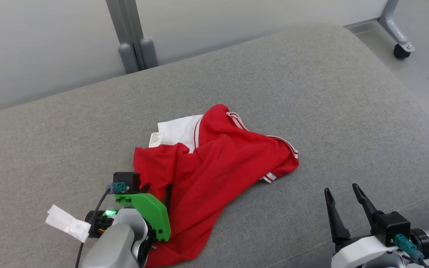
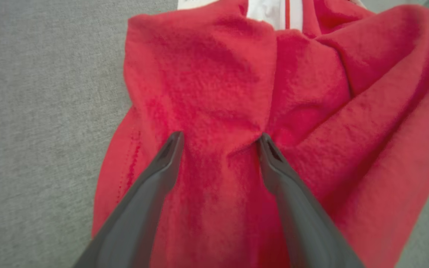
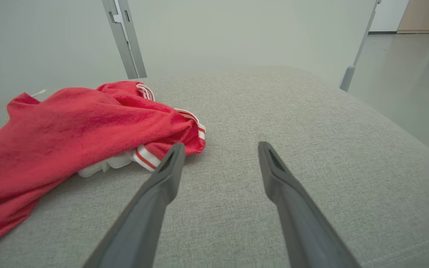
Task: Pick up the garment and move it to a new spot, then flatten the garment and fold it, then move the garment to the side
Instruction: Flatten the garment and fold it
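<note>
A red garment (image 1: 214,163) with white trim and a white inner panel lies crumpled in the middle of the grey cushion (image 1: 311,93). My left gripper (image 1: 157,191) points down onto the garment's near left part. In the left wrist view that gripper (image 2: 221,137) is open, its fingertips (image 2: 175,143) resting on the red cloth (image 2: 237,93) with a raised fold between them. My right gripper (image 1: 343,191) stands open over bare cushion, to the right of the garment and apart from it. Seen from the right wrist, the open gripper (image 3: 221,146) has the garment (image 3: 73,126) off to its left.
A grey metal post (image 1: 132,37) stands behind the cushion against a pale wall. A frame leg with a caster (image 1: 400,48) is on the floor at the back right. The cushion's rounded edge drops off at the right. A white tag (image 1: 67,223) hangs by my left wrist.
</note>
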### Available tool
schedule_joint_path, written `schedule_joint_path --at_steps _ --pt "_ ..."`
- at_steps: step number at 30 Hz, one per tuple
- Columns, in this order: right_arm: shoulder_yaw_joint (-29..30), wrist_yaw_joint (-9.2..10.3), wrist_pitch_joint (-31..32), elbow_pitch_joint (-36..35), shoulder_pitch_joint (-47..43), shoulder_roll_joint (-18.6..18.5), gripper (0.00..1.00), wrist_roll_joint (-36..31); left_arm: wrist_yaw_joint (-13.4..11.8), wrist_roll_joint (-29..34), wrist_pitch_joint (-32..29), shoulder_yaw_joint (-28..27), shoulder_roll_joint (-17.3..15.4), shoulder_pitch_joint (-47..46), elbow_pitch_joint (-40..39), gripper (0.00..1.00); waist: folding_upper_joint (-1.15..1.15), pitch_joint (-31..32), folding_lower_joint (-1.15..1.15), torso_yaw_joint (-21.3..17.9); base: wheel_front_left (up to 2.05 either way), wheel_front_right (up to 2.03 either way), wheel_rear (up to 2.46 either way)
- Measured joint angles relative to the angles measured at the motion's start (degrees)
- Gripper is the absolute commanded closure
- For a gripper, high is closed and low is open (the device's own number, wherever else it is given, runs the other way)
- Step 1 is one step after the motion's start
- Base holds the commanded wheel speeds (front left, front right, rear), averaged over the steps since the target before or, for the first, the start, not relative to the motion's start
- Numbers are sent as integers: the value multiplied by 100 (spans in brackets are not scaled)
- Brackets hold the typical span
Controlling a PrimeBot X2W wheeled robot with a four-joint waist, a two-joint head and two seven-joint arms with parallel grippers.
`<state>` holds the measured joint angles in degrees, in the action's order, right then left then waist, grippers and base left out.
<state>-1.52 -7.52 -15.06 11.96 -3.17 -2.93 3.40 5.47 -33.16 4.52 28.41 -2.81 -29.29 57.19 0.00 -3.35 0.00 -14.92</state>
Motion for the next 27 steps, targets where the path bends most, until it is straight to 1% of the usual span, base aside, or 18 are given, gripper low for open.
schedule_joint_path --at_steps 1,4,7,10,13,14,17,19,22,25,27 --pt "-1 -1 0 0 0 -1 0 4 -16 0 13 32 0 -43 112 100 0 -23 0 -42 0 0 0" --pt "-7 -1 0 5 0 2 0 7 23 -75 135 135 1 -124 269 100 0 -72 0 -135 0 0 0" --pt "40 -1 0 16 0 1 0 41 62 -202 491 183 3 -246 260 100 0 -84 0 -167 0 0 0" --pt "65 -1 0 14 -3 3 0 56 34 -348 920 82 3 -364 12 100 0 -42 0 -133 0 0 0" --pt "169 -1 0 -1 -53 1 0 91 -69 -504 1027 -89 2 -405 -534 100 0 8 0 -19 0 0 0" --pt "188 -1 0 -2 -97 2 0 98 -105 -436 1035 -99 2 -392 -722 100 0 22 0 21 0 0 0" --pt "188 -1 0 1 -226 2 0 98 -244 -114 1046 -324 -7 -252 -1653 100 0 69 0 182 0 0 0" --pt "196 -1 0 -12 -231 3 0 99 -341 102 1051 -504 -35 -15 -2338 100 0 105 0 296 0 0 0" --pt "183 -1 0 -25 -231 3 0 107 -432 309 1054 -671 -57 367 -3122 100 0 156 0 435 0 0 0" --pt "134 -1 0 -22 -230 4 0 104 -497 474 1061 -714 -56 647 -3523 100 0 202 0 540 0 0 0" --pt "113 -1 0 -21 -225 4 0 104 -545 520 1061 -719 -102 716 -3504 100 0 218 0 581 0 0 0"
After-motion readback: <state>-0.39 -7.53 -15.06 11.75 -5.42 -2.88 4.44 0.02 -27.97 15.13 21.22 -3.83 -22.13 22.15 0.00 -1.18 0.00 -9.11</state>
